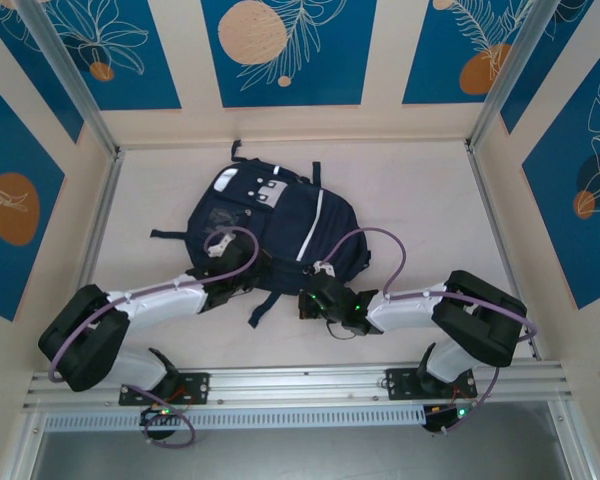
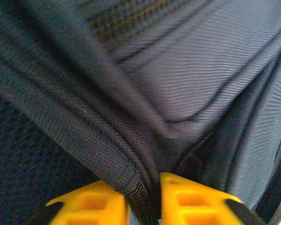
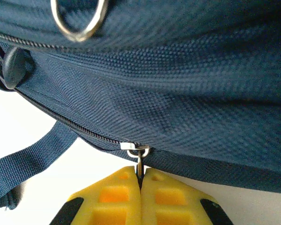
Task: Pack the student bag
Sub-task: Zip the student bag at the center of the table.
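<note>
Lying diagonally, top far-left, student bag (image 1: 280,225): left pincer (image 2: 143,188) clenches it, right pincer (image 3: 141,174) its zipper pull (image 3: 139,155).

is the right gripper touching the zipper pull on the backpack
Touching. The right wrist view shows the right gripper pinching the metal zipper pull of the backpack between its closed fingers.

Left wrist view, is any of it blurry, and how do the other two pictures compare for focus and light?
Left wrist: student bag weave fairly crisp mid-frame, left gripper blurred at the bottom edge, upper left dim. Right wrist: sharp on the zipper pull in the right gripper, glint on the metal ring, table washed white. Top external: even light, only soft shadows.
</note>
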`<action>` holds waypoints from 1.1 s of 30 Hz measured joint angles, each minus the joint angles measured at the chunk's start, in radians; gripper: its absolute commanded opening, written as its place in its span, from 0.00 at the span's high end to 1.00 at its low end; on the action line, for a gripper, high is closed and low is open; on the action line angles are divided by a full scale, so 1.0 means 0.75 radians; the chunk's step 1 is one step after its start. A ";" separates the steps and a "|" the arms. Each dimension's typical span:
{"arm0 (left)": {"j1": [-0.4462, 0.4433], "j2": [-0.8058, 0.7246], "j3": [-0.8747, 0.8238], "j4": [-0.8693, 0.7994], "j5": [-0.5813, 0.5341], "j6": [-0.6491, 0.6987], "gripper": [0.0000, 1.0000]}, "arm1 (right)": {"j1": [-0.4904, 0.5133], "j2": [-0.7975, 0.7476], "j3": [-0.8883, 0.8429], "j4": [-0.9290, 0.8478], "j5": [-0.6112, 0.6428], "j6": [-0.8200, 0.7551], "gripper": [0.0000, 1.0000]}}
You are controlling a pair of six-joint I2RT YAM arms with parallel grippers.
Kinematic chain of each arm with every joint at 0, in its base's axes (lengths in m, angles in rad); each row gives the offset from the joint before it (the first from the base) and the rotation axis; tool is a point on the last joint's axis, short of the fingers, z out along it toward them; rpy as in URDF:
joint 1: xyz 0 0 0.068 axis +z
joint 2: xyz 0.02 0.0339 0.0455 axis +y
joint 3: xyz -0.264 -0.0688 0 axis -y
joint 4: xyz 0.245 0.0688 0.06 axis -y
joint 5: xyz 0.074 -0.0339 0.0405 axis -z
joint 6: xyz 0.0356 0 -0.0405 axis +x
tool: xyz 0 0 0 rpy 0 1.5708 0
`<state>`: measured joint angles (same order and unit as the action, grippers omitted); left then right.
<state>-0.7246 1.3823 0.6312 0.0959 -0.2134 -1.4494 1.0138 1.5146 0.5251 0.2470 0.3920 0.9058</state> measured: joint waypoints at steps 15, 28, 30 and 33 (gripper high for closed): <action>0.060 -0.133 -0.001 -0.137 -0.002 0.062 1.00 | -0.050 -0.135 -0.083 -0.029 0.005 -0.069 1.00; 0.187 -0.290 0.042 -0.407 0.081 0.309 1.00 | -0.034 -0.189 -0.099 -0.006 -0.076 -0.239 1.00; 0.235 -0.325 0.057 -0.471 0.110 0.382 1.00 | -0.003 -0.167 -0.071 -0.001 -0.095 -0.258 1.00; 0.329 -0.364 0.065 -0.554 0.163 0.474 1.00 | 0.047 -0.091 -0.008 0.019 -0.123 -0.244 1.00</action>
<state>-0.4782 1.1091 0.6800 -0.3195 -0.0910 -1.0943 1.0489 1.4464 0.5194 0.2611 0.3000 0.7227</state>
